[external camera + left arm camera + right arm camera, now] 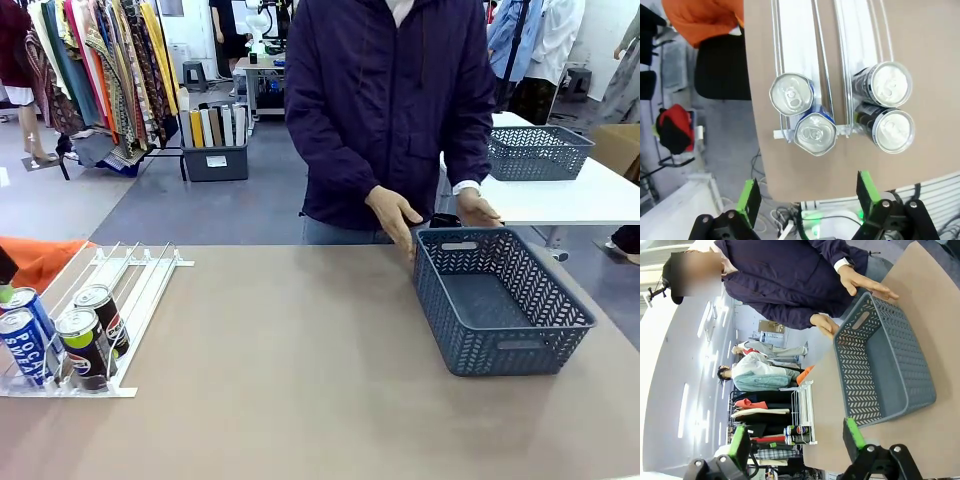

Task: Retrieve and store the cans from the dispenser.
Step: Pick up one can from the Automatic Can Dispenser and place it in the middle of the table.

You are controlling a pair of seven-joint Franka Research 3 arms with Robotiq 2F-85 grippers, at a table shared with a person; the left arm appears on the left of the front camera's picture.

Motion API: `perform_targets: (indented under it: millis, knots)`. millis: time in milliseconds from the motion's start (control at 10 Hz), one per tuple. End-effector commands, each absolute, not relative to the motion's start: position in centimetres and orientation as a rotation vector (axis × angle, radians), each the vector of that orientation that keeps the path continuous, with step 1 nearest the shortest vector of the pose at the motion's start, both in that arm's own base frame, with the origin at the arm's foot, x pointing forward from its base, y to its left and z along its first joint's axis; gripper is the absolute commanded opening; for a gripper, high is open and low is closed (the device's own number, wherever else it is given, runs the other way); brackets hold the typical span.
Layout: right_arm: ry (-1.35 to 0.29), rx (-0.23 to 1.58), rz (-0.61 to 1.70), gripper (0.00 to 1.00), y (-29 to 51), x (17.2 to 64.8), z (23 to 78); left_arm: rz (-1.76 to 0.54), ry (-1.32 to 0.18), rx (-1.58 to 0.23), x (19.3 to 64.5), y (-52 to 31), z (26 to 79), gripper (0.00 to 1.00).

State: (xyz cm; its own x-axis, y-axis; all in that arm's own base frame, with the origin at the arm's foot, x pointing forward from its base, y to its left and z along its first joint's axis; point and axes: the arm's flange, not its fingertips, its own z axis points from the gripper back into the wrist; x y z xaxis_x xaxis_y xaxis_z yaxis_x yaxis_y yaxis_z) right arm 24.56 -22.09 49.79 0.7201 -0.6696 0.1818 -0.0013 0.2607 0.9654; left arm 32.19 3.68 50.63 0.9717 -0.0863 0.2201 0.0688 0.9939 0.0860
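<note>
The dispenser (130, 285) lies at the table's left end, its white rails sloping toward me. At its low end stand two blue cans (24, 345) and two black cans (85, 345). From above, the silver lids of the blue cans (815, 132) and the black cans (892, 130) rest against the stoppers of the dispenser (800, 45). My left gripper (807, 200) hovers over them, open and empty, just off the table's edge. High above the table's right side my right gripper (796, 437) is open with nothing between its pads; far off it sees the dispenser (804, 405) and cans (797, 431).
A dark grey lattice basket (520, 345) stands empty at the right; it also shows as the basket (860, 375) under the right arm. The person's hands (392, 215) rest at its far rim. An orange cloth (45, 262) lies behind the dispenser. Bare tabletop (300, 360) lies between.
</note>
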Motion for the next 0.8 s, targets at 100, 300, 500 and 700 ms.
perform_targets:
  millis: [100, 300, 500, 700]
  knots:
    - [-0.687, 1.249, -0.476, 1.00, -22.2, 24.9, 49.9, -0.056, -0.119, 0.003, 34.1, 4.1, 46.5, 1.00]
    - [-0.687, 1.249, -0.476, 1.00, -22.2, 24.9, 49.9, -0.050, -0.087, -0.124, 35.2, 4.9, 44.5, 1.00]
    - [-0.687, 1.249, -0.476, 1.00, -22.2, 24.9, 49.9, -0.017, -0.054, -0.114, 35.7, 5.2, 43.4, 1.00]
    - [-0.687, 1.249, -0.476, 1.00, -22.2, 24.9, 49.9, 0.003, -0.042, -0.113, 36.7, 5.1, 42.2, 1.00]
